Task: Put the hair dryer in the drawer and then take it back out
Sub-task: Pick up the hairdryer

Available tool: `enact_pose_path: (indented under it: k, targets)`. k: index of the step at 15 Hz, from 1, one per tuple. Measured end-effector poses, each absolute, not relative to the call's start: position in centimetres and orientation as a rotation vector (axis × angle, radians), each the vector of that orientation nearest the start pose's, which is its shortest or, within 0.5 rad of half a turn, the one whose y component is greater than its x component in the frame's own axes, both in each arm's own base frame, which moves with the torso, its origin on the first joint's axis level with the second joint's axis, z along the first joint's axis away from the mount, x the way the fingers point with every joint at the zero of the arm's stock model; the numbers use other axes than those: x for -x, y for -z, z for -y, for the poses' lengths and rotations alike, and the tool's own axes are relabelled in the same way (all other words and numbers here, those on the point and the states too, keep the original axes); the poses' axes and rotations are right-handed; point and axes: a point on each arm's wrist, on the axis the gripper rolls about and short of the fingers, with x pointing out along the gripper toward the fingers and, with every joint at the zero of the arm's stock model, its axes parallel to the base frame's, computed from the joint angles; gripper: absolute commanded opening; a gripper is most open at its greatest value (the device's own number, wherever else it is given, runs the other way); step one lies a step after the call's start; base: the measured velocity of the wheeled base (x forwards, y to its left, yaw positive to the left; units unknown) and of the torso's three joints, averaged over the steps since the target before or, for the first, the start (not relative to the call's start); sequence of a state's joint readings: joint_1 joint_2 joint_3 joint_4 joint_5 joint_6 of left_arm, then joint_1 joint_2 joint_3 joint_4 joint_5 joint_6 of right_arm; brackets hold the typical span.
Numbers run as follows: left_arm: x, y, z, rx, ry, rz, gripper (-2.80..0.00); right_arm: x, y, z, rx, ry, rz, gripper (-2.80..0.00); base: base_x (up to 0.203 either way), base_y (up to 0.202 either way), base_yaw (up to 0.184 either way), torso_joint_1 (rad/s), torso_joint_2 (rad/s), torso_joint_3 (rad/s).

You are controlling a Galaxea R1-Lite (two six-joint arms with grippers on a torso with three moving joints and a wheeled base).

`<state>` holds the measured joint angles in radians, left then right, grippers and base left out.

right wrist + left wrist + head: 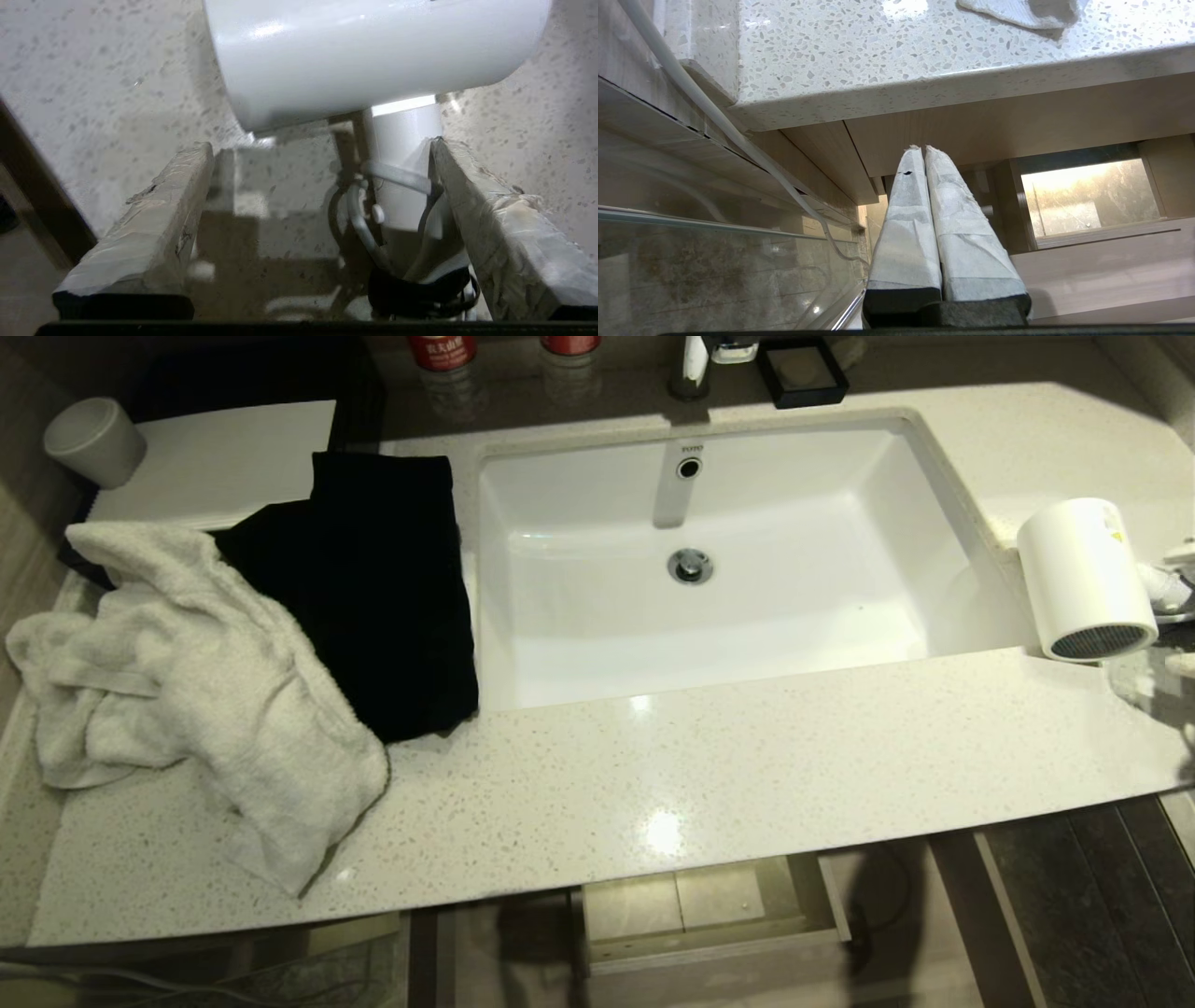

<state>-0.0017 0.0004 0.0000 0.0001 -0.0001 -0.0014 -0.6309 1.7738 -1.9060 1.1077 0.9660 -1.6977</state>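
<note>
**Closing In on the Hair Dryer**

Starting at the left of the countertop [747, 756], a cream terry towel [187, 681] overlaps a black cloth [373, 588]; neither matters here. Below the sink [709, 560], the drawer [714, 919] stands pulled out. The left gripper [922, 149] hangs pressed together under the counter edge. At far right the hair dryer [1083, 579] lies on the counter, its handle [406, 154] between the right gripper [322, 149] fingers, spread wide, gripping nothing. Best to centre on the handle, clear of the bundled cord [369, 219], before squeezing.

White hair dryer [1083, 574], grey mesh grille; speckled cream countertop [747, 765]; black cloth [383, 588]; cream-white towel [187, 681]; light wood-grain drawer [709, 933].
</note>
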Motion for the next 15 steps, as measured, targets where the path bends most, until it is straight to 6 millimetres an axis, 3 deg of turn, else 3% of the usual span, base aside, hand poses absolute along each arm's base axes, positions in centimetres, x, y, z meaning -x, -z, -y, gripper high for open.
enact_pose_path:
  k: [5,15]
  targets:
    - [2.3,-7.5,0.0,0.001,0.002,0.0,-2.8,-23.8,-30.9,15.0,0.87,-0.746,-0.233,0.0,0.0,0.0,0.0,0.0,0.0,0.0]
    - [2.3,-7.5,0.0,0.001,0.002,0.0,-2.8,-18.9,-33.5,11.3,0.79,-0.775,-0.234,0.0,0.0,0.0,0.0,0.0,0.0,0.0]
